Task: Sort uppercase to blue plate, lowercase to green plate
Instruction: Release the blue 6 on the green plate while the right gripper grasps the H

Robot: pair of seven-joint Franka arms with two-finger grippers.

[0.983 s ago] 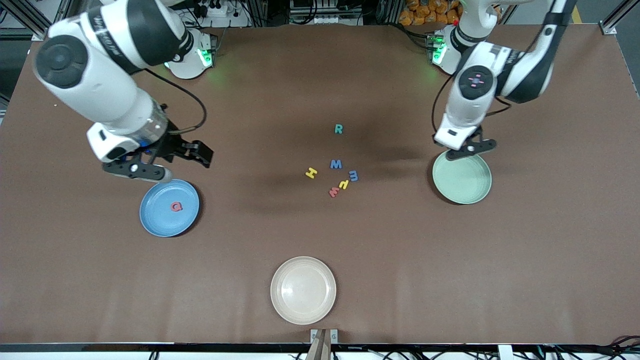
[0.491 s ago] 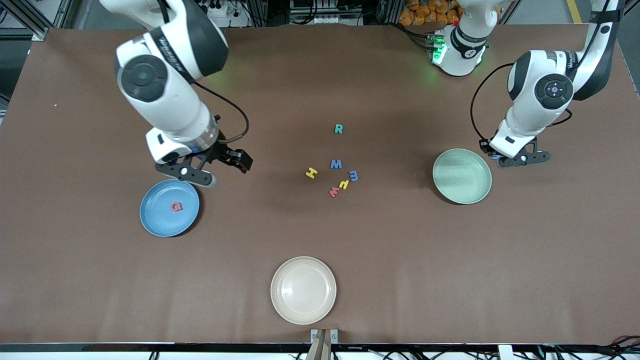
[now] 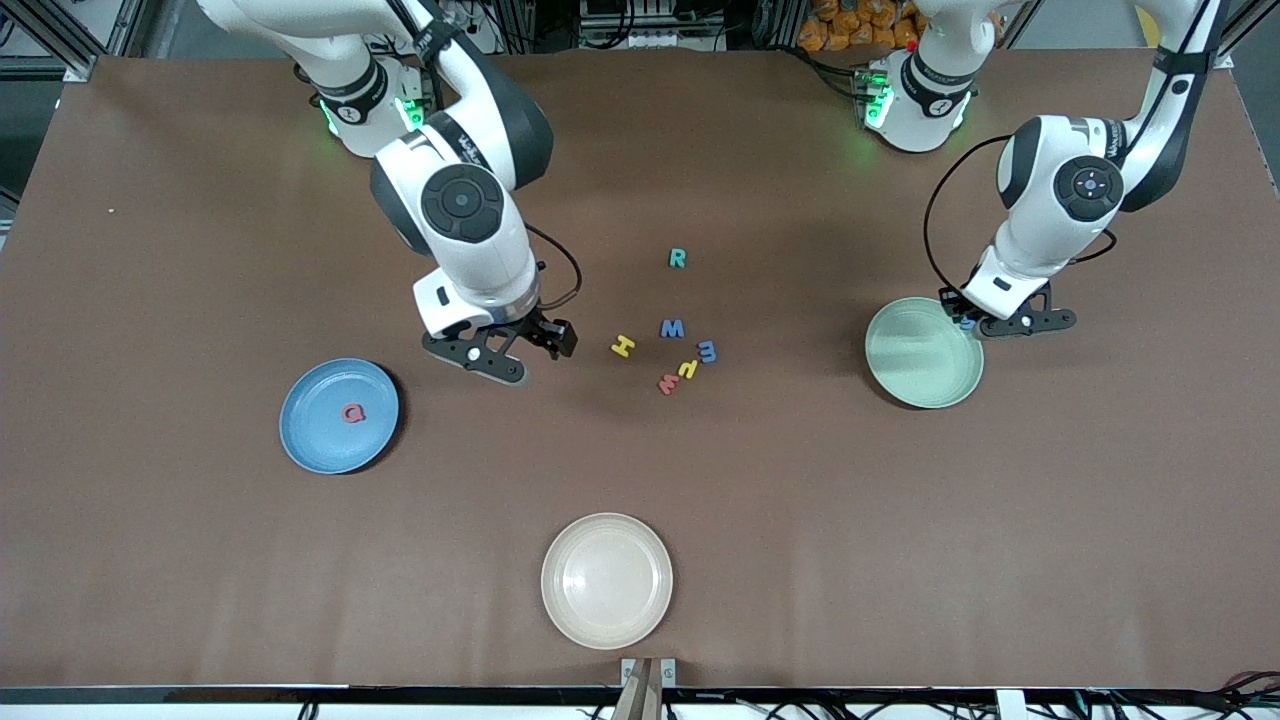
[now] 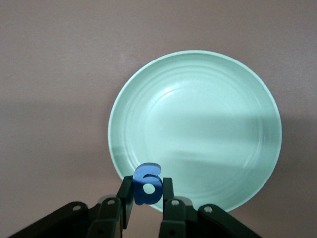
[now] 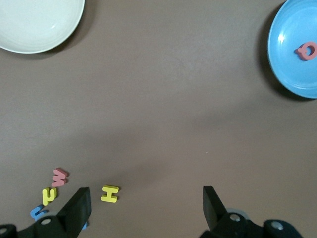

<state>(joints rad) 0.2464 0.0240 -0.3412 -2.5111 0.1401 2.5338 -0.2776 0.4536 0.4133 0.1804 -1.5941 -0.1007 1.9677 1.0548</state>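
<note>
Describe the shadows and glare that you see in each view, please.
Front view: soft dark shadows lie on the table under both arms, and the cream plate shows a mild shine. Left wrist view: a pale band of light crosses the green plate; the blue g in the left hand looks sharp. Right wrist view: a small highlight sits on the blue plate.

Both arms are built of rounded glossy white shells with black bands at the joints, and each has a round dark cap on its elbow-like joint; small dark lettering runs along the white casing near these joints. A thin black cable loops out from each forearm to the wrist, and the round white bases glow with green lights. The left gripper [image 3: 1008, 322] and right gripper [image 3: 520, 352] are black, with flat angular links dotted by pale round screw heads.
</note>
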